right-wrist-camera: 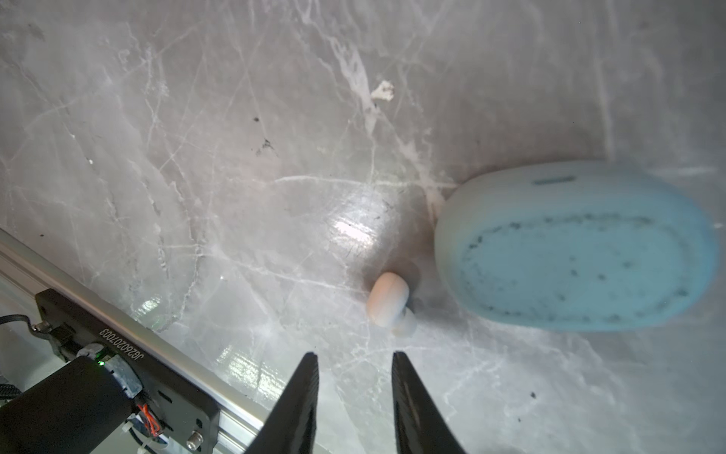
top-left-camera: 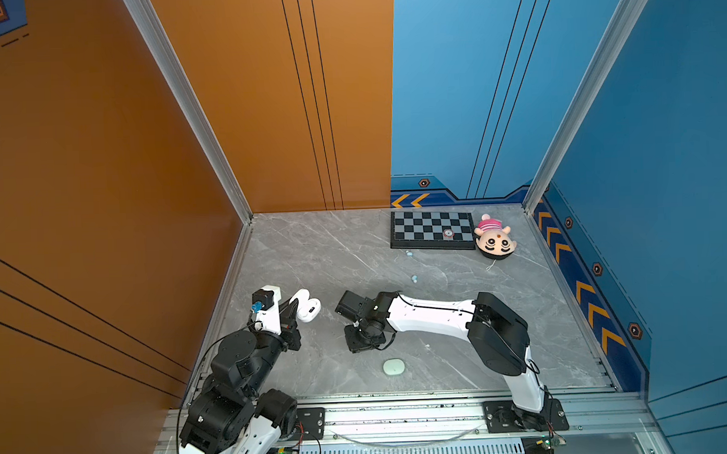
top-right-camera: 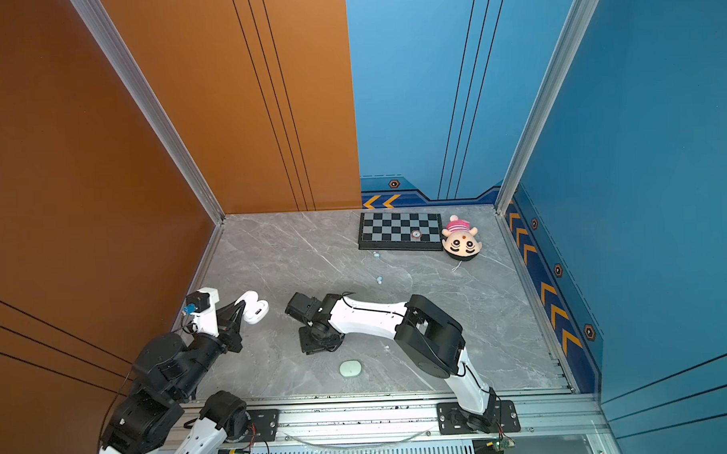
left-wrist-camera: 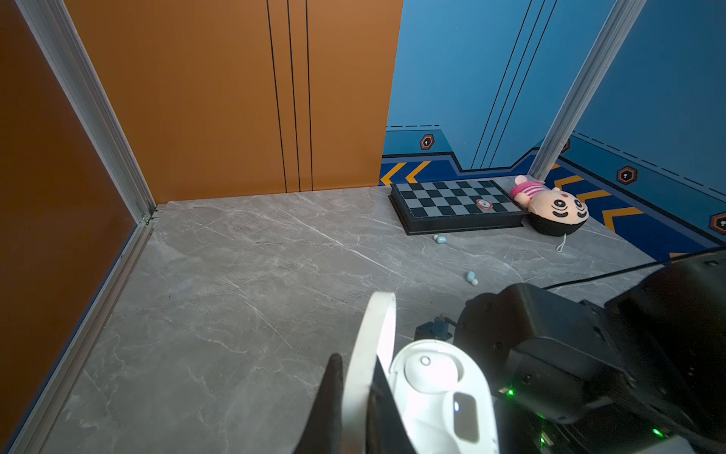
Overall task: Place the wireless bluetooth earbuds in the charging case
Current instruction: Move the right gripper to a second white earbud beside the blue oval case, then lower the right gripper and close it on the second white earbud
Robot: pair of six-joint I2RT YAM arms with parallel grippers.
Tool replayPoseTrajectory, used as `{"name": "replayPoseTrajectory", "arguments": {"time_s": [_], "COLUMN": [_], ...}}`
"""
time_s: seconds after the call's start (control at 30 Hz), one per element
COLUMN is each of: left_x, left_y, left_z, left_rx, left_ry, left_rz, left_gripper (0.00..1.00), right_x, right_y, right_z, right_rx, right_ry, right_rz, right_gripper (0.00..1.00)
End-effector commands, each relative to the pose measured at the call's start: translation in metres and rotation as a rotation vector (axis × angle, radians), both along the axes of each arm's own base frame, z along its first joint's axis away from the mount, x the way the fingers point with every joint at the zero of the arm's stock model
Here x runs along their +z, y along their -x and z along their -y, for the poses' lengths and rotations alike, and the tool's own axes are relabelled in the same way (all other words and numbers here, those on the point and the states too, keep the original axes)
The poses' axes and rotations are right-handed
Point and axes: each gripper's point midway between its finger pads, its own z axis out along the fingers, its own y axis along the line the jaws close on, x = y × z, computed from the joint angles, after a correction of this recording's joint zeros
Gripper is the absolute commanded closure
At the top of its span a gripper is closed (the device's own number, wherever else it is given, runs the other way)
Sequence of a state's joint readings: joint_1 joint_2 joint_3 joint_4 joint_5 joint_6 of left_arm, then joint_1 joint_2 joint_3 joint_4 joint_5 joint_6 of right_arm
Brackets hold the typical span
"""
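Right gripper (right-wrist-camera: 355, 355) short of the white earbud (right-wrist-camera: 387, 300)

Jaws apart, empty, aimed down at near centre. Left gripper (left-wrist-camera: 355, 365) at left, clamped on the lid (left-wrist-camera: 373, 334) of the open white charging case (left-wrist-camera: 440, 389). Closed mint case (right-wrist-camera: 577, 243) just beside the white earbud. Bud just ahead of the right jaws, offset toward the mint case, long axis roughly along them. Right arm nearer. Plate label (right-wrist-camera: 121, 355): "JG2602070003". No brand legible.
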State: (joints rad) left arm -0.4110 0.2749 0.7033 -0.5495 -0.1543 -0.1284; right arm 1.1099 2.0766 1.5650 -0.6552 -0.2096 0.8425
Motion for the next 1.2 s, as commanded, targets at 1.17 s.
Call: {"name": "replayPoseTrajectory", "arguments": {"time_s": [1.17], "left_x": [0.002], "left_y": [0.006], "left_z": [-0.007], "left_rx": [0.023], "left_ry": [0.003], "left_rz": [0.032], "left_gripper": [1.00], "right_x": [-0.017], "right_y": [-0.016], "right_z": [-0.009], "right_rx": [0.044], "right_ry": [0.150], "right_rz": [-0.023], "right_gripper": [0.65]}}
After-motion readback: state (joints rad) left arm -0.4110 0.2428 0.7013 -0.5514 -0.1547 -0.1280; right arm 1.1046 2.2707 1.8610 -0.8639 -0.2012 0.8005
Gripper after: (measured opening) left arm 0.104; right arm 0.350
